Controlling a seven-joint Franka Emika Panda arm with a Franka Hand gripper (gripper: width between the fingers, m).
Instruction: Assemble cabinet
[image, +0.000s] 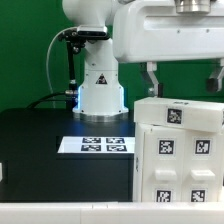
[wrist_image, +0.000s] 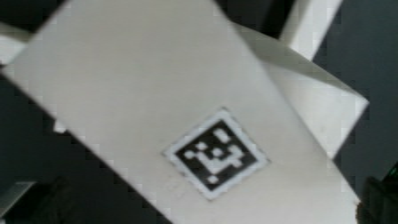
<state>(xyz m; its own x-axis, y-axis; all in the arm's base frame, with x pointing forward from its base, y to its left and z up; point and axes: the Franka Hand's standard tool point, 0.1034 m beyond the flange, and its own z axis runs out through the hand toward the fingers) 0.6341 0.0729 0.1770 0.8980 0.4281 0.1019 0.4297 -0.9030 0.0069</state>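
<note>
The cabinet (image: 180, 150) is a white boxy piece with several black-and-white tags, standing at the exterior view's lower right on the black table. My gripper (image: 182, 86) hangs just above its top, jaws spread wide, with one finger over each side of the top. It holds nothing. In the wrist view a white block on top of the cabinet (wrist_image: 160, 100) fills most of the picture, lying slantwise, with one tag (wrist_image: 217, 152) on it. Dark fingertips (wrist_image: 18, 200) show only at the picture's corners.
The marker board (image: 97, 146) lies flat on the black table (image: 40, 140) in front of the arm's white base (image: 100, 90). A black cable runs down beside the base. A white rail (image: 60, 212) borders the table's near edge.
</note>
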